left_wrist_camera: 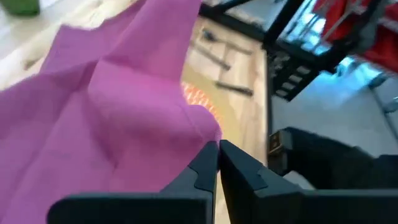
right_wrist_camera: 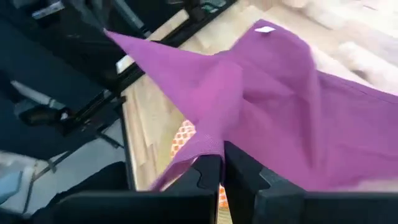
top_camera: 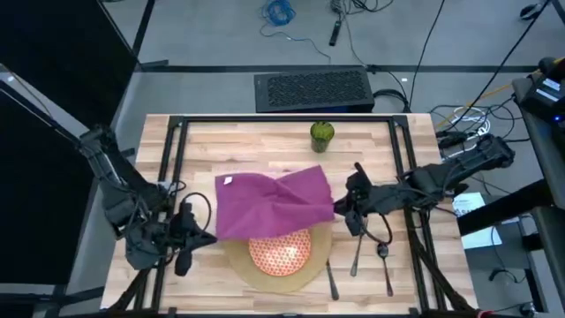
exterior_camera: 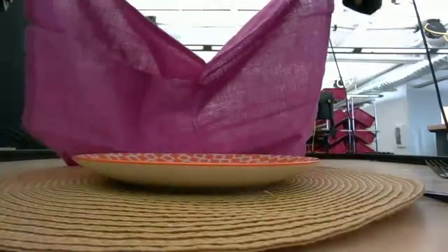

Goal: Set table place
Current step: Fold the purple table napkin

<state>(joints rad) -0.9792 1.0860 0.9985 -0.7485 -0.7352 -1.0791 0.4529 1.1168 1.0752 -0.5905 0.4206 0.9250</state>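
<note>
A magenta cloth napkin [top_camera: 269,201] is stretched over the far half of a red-and-cream patterned plate [top_camera: 282,253]. The plate rests on the round tan mat, the place [top_camera: 237,261], near the front edge of the wooden table [top_camera: 265,146]. My left gripper [top_camera: 208,236] is shut on the napkin's left near corner. My right gripper [top_camera: 341,210] is shut on its right near corner. In the low view the napkin [exterior_camera: 175,84] rises at both sides, dips in the middle, and reaches down behind the plate [exterior_camera: 196,168]. My left gripper pinches the napkin's left near corner [left_wrist_camera: 207,129] between its two fingers, coming level from the table's left. The corner is lifted and the cloth slopes away and down toward the far side. My right gripper pinches the napkin's right near corner [right_wrist_camera: 202,146] between its two fingers, coming level from the table's right. That corner is raised above the plate; the cloth between the two holds sags a little.
A knife [top_camera: 331,279], a fork [top_camera: 355,253] and a spoon [top_camera: 386,263] lie on the wood right of the mat. A green round object [top_camera: 322,135] stands near the far edge. A black box [top_camera: 311,90] sits beyond the table.
</note>
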